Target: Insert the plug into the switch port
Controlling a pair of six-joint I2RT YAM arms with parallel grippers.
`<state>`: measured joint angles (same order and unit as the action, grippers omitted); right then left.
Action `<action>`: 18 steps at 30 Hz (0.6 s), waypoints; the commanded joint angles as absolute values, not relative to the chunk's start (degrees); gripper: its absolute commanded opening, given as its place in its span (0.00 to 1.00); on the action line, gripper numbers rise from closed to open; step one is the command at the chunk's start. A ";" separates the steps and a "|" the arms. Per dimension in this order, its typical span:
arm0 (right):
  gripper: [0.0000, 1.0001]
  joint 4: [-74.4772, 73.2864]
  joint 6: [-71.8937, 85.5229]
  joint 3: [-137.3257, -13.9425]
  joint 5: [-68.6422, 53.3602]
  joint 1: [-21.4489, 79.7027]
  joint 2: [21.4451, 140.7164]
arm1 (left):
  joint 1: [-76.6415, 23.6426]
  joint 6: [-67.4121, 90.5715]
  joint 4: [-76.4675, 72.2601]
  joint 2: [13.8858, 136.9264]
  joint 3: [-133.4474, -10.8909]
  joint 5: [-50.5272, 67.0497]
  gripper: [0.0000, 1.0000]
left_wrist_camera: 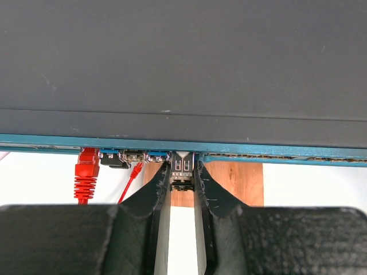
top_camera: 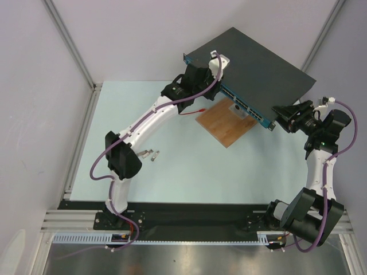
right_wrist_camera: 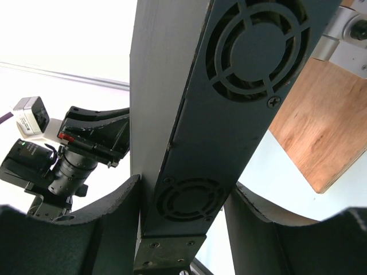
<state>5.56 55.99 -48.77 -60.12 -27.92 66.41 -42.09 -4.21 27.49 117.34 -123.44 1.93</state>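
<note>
The switch [top_camera: 258,66] is a flat dark box held tilted at the back of the table, with its blue port edge [top_camera: 241,102] facing the near left. In the left wrist view my left gripper [left_wrist_camera: 182,175] is shut on a small clear-and-black plug [left_wrist_camera: 182,167]. The plug's tip is against the blue port edge [left_wrist_camera: 275,152], and I cannot tell how deep it sits. In the top view the left gripper [top_camera: 219,85] is at that edge. My right gripper [top_camera: 280,117] is shut on the switch's right end. In the right wrist view its fingers [right_wrist_camera: 117,206] clamp the vented side panel [right_wrist_camera: 229,109].
A red cable plug [left_wrist_camera: 86,172] sits in a port left of my plug, and its red cable [top_camera: 192,110] trails onto the table. A brown wooden board [top_camera: 226,123] lies under the switch's front edge. Three small metal connectors [top_camera: 152,154] lie beside the left arm.
</note>
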 commanded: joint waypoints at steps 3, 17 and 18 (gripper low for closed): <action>0.00 6.07 47.72 -50.45 -60.29 -25.31 66.36 | -42.19 -3.25 22.15 114.54 -123.93 4.22 0.18; 0.00 5.80 47.73 -50.62 -61.08 -26.54 66.53 | -40.69 -6.15 26.81 103.19 -112.07 4.66 0.41; 0.00 5.80 47.81 -50.62 -61.08 -26.54 66.62 | -40.69 -6.33 26.55 102.84 -111.19 4.83 0.40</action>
<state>4.62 55.35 -49.10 -60.27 -27.97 66.41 -41.12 -5.06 27.59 107.26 -112.97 3.44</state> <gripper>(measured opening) 0.579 0.408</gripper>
